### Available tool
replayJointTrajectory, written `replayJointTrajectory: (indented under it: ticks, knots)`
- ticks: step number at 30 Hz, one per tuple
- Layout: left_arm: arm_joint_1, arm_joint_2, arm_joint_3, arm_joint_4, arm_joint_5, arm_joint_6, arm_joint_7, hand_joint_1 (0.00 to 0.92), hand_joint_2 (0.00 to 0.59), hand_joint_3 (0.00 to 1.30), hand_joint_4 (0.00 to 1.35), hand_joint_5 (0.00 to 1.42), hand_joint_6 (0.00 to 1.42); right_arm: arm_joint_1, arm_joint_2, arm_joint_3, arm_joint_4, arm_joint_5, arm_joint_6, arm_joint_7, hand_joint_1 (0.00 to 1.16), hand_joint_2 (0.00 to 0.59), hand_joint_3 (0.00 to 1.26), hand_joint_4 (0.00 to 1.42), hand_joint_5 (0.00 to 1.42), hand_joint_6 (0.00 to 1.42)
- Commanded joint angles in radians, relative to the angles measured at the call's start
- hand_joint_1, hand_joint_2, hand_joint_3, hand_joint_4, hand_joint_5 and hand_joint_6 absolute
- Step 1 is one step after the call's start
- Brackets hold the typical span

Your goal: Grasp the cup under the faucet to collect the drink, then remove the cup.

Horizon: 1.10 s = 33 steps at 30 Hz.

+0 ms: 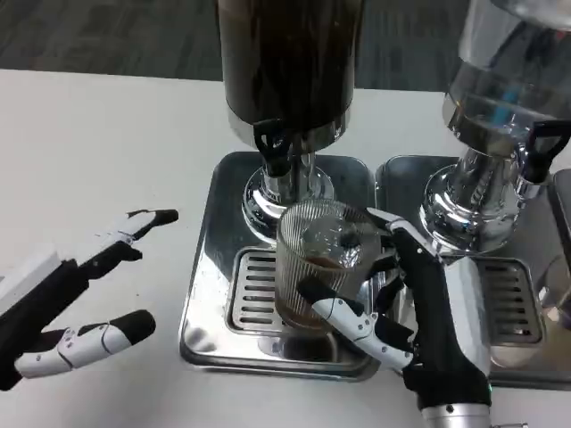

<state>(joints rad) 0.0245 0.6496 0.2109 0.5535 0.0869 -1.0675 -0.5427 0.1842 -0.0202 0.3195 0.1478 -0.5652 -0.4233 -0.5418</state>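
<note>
A ribbed clear cup (317,263) with a little brown drink at its bottom is held above the drip grate (254,290) below the black faucet (272,147) of the dark drink dispenser (287,62). My right hand (406,303) wraps the cup from its right side, thumb across the front and fingers behind. My left hand (85,294) hovers over the bare table to the left, fingers spread, holding nothing.
The dispenser stands on a silver tray (203,303). A second, clear dispenser (508,98) with its own black tap (540,147) stands on a second tray (526,374) right of my right hand. White table (98,143) extends to the left.
</note>
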Motion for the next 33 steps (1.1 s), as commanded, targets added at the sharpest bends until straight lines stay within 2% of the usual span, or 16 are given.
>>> replayJointTrajectory:
  ticks: [1, 9, 15, 22, 33]
  knots:
    - [0.006, 0.023, -0.019, 0.023, 0.013, -0.037, 0.040, 0.000, 0.136, 0.04, 0.00, 0.00, 0.22, 0.011, -0.006, -0.001, -0.049, -0.005, -0.044, -0.005, 0.70, 0.205, 0.48, 0.59, 0.81, 1.09]
    - [0.020, 0.040, -0.045, 0.015, -0.005, -0.065, 0.067, 0.000, 0.135, 0.04, 0.00, 0.00, 0.22, 0.042, -0.015, 0.008, -0.078, -0.003, -0.055, 0.004, 0.70, 0.202, 0.48, 0.59, 0.81, 1.10]
    - [0.080, 0.045, -0.045, -0.057, -0.052, -0.081, 0.065, 0.000, 0.135, 0.04, 0.00, 0.00, 0.22, 0.082, -0.029, 0.012, -0.117, -0.007, -0.068, 0.020, 0.70, 0.201, 0.49, 0.59, 0.81, 1.10]
    - [0.159, 0.053, -0.051, -0.169, -0.108, -0.057, 0.054, 0.000, 0.135, 0.04, 0.00, 0.00, 0.22, 0.140, -0.039, 0.009, -0.175, 0.004, -0.079, 0.038, 0.70, 0.201, 0.49, 0.59, 0.81, 1.10]
    - [0.239, 0.074, -0.053, -0.257, -0.150, -0.034, 0.042, 0.000, 0.134, 0.05, 0.00, 0.00, 0.22, 0.204, -0.050, 0.007, -0.239, 0.021, -0.082, 0.077, 0.70, 0.201, 0.49, 0.60, 0.83, 1.10]
